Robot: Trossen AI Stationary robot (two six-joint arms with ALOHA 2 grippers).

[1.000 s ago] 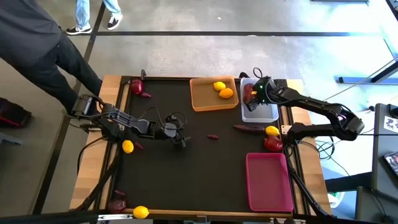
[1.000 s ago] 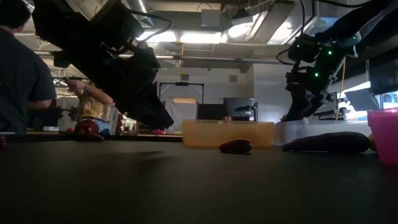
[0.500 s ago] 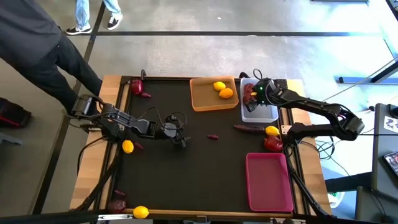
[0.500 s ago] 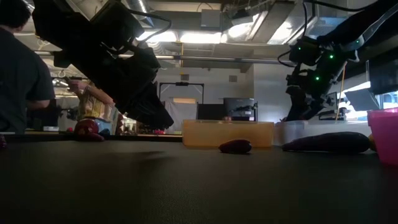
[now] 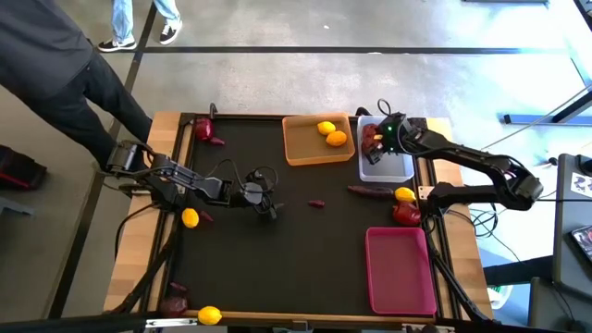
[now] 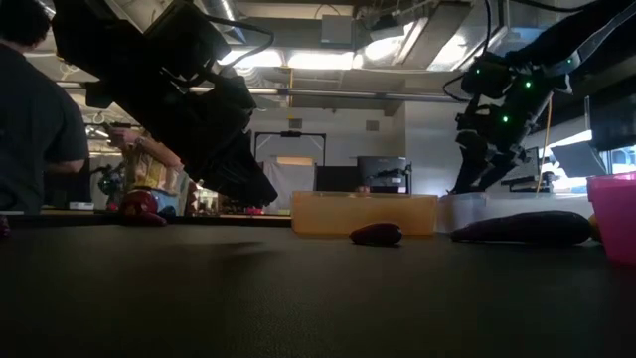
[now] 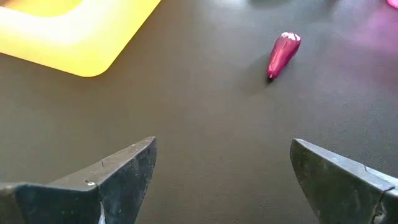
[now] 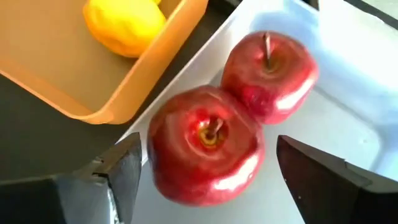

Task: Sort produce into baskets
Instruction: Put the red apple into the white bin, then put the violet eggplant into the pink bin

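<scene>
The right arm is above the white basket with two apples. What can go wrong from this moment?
1. The right tool is open around the nearer apple in the white basket. If it lifts carelessly, a finger might catch the apple and roll it.
2. That apple touches the second apple and sits close to the basket's wall beside the orange basket; a nudge could perhaps push it out.

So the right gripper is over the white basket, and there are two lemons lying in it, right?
Not lemons. The right gripper is over the white basket, but two red apples lie in it, touching, as the right wrist view shows. The lemon is in the orange basket beside it.
</scene>
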